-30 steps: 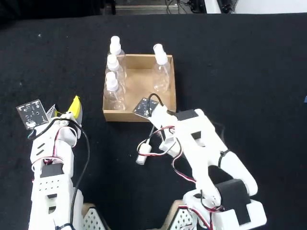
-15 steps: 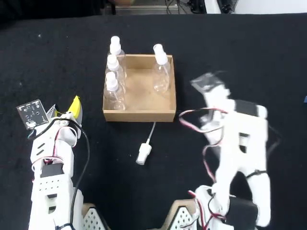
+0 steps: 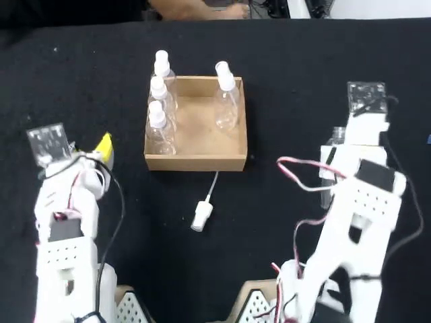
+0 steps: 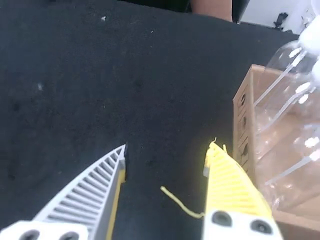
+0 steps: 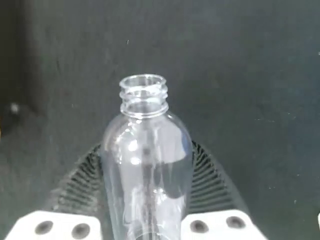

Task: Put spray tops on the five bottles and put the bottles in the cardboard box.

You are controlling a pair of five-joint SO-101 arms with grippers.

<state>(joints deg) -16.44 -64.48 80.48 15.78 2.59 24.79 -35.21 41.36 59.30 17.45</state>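
Note:
The cardboard box [image 3: 202, 160] stands mid-table with several clear bottles in it, all with spray tops: three along one wall [image 3: 157, 116] and one at the far corner [image 3: 225, 94]. A loose spray top [image 3: 202, 216] lies on the black cloth just in front of the box, its tube pointing at the box. My right gripper [image 3: 332, 165] is out to the right of the box, shut on an uncapped clear bottle [image 5: 146, 150] whose open neck [image 3: 337, 136] points away from the arm. My left gripper [image 4: 167, 150] is open over bare cloth left of the box [image 4: 244, 117].
Black cloth covers the whole table [image 3: 337, 60]. Free room lies right of the box and along the far edge. White arm bases [image 3: 262, 306] sit at the near edge.
My right arm swung from just in front of the box out to the right, carrying the uncapped bottle. The loose spray top, earlier partly under that arm, now lies uncovered. The left arm shifted slightly.

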